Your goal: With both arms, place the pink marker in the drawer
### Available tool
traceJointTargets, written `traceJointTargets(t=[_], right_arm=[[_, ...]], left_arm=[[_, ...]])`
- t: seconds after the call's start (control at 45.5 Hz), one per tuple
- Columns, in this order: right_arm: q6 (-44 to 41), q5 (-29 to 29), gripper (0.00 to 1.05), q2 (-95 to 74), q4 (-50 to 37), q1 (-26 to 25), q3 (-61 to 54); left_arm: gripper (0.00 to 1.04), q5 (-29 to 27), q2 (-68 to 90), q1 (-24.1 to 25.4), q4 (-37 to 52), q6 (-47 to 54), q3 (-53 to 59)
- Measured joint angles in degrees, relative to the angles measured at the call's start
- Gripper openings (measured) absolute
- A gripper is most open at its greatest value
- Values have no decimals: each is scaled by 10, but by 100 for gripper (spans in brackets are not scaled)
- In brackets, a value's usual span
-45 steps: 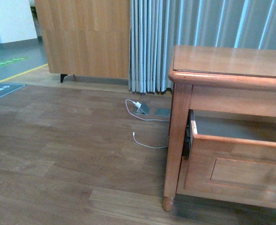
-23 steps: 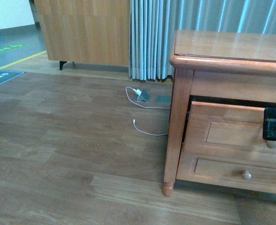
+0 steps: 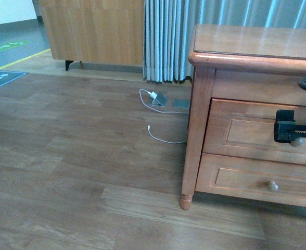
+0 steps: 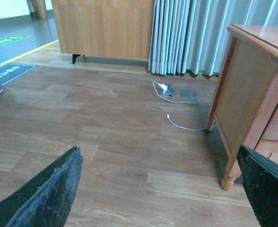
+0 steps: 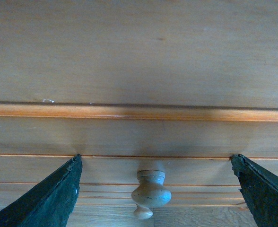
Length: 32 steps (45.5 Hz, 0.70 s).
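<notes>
Drawer (image 3: 257, 133) sat closed in the dresser (image 3: 246, 57), its pale knob (image 5: 151, 193) between the right gripper's (image 5: 155, 198) spread, empty fingers (image 5: 51, 198). Left gripper (image 4: 162, 189) hung released over the wooden floor (image 3: 80, 156). No pink marker showed.

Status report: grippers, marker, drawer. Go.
Right gripper open, at the round pale knob of the top honey-coloured drawer, drawer shut. Left gripper open, empty. Pink marker not in view.

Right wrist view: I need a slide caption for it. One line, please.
Open right gripper facing the shut top drawer, its fingers either side of the pale round knob.
</notes>
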<state>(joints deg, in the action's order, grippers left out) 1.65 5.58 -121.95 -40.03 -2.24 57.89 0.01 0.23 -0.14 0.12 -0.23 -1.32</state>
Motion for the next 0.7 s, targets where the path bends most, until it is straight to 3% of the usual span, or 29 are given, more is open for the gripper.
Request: traceJointTargets(t=[0.704], right_arm=[[-16, -29, 96, 32, 0, -24, -20]], left_arm=[[99, 0, 0, 0, 0, 0, 0]])
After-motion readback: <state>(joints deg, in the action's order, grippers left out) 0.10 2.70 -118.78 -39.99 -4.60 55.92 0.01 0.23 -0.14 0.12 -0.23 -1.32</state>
